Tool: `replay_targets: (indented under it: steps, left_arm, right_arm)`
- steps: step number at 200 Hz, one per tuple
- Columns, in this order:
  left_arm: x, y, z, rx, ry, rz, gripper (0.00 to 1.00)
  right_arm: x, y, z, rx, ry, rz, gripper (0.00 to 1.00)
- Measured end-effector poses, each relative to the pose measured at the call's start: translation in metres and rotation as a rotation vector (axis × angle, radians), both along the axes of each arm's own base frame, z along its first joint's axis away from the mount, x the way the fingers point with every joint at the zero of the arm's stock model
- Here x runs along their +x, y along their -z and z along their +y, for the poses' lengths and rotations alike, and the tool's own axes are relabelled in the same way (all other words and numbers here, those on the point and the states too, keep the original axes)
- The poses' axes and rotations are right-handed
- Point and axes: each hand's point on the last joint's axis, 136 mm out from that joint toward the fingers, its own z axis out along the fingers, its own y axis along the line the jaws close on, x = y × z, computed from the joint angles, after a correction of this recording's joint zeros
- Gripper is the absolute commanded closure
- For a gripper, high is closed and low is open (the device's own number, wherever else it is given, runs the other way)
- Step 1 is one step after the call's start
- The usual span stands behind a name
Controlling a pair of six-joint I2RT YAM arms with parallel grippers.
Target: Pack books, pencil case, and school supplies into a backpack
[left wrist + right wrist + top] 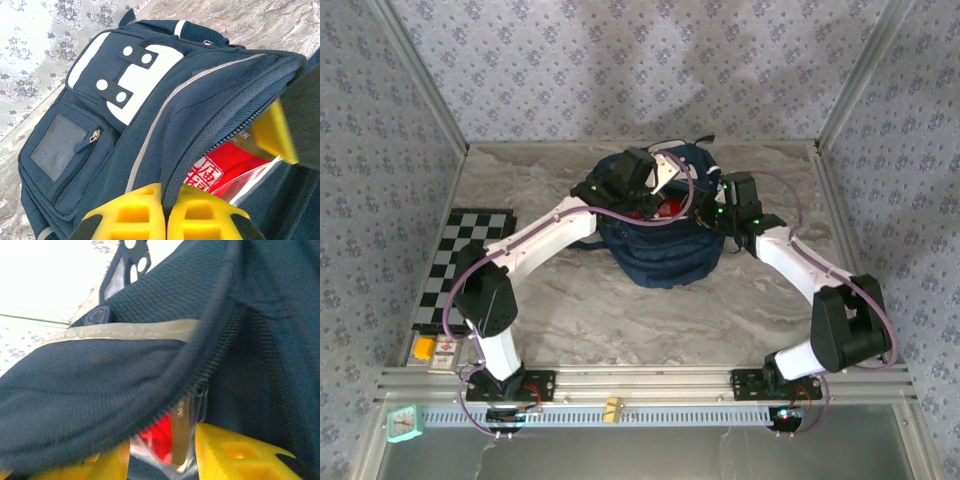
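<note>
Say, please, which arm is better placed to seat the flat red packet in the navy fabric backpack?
Right, likely: right gripper straddles the packet inside the backpack; left gripper pinches its rim.

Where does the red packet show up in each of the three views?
Top external: red packet inside the open backpack, centre of the table.
Left wrist: packet lower right, under the zipper edge.
Right wrist: packet bottom centre, a red sliver.
Shared landmark: the backpack's open zipper edge.
</note>
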Motion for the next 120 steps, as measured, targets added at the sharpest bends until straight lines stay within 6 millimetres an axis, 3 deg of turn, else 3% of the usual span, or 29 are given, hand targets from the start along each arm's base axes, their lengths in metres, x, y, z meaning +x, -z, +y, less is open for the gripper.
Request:
replay_targets:
  steps: [15,40,62,87,120]
  left_arm:
    - [0.000,0.000,0.000,0.000,0.000,0.000,1.00]
    - [0.000,0.000,0.000,-0.001,-0.001,0.000,1.00]
    - [0.000,0.000,0.000,-0.001,-0.001,0.000,1.00]
    - [0.000,0.000,0.000,-0.001,0.000,0.000,1.00]
    - [-0.001,0.000,-0.001,-0.007,0.003,0.006,1.00]
  right_arm:
    - [-0.009,-0.006,-0.014,-0.039,0.012,0.001,0.59]
    - [-0.022,-0.011,-0.026,-0.080,0.013,0.006,0.74]
    - [-0.031,-0.006,-0.014,-0.097,-0.031,0.020,0.86]
    - [-0.038,0.008,0.006,-0.129,-0.082,0.045,0.93]
    - [-0.019,0.028,0.016,-0.177,-0.085,0.080,0.99]
